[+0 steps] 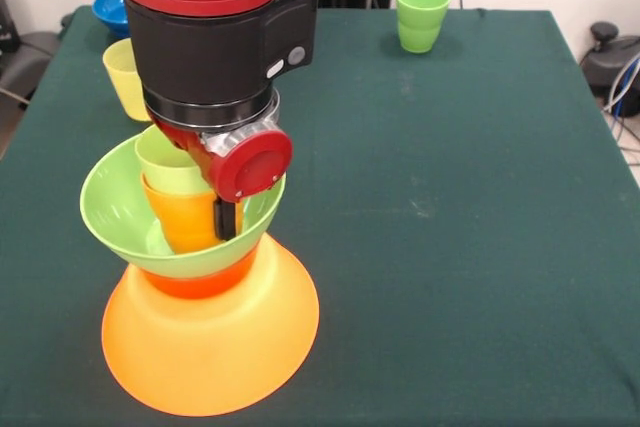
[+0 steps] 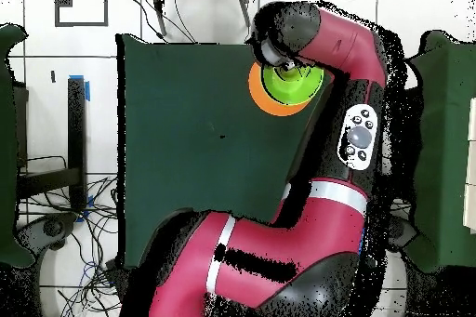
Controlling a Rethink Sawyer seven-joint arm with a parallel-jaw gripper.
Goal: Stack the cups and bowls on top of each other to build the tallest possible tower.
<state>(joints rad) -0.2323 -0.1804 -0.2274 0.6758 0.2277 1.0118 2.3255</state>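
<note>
Tower (image 1: 205, 337) sits at the counter's (image 1: 450, 247) near-left: big orange bowl (image 1: 215, 352) upside down, small orange-red bowl (image 1: 200, 282) on it, lime green bowl (image 1: 120, 212) on top – holding an orange cup (image 1: 180, 222) with a lime cup (image 1: 165, 162) nested inside. Hand (image 1: 228, 219) dips into that bowl beside the cups – can't tell its grip. Yellow cup (image 1: 122, 77), blue bowl (image 1: 108, 9), green cup (image 1: 421, 17) stand apart.

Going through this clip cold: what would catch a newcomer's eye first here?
The red and black arm fills the upper left, reaching down into the tower: a wide translucent orange bowl upside down as base, a lime green bowl above it holding an orange cup with a lime green cup nested in it. A lone green plastic cup stands at the far edge.
</note>
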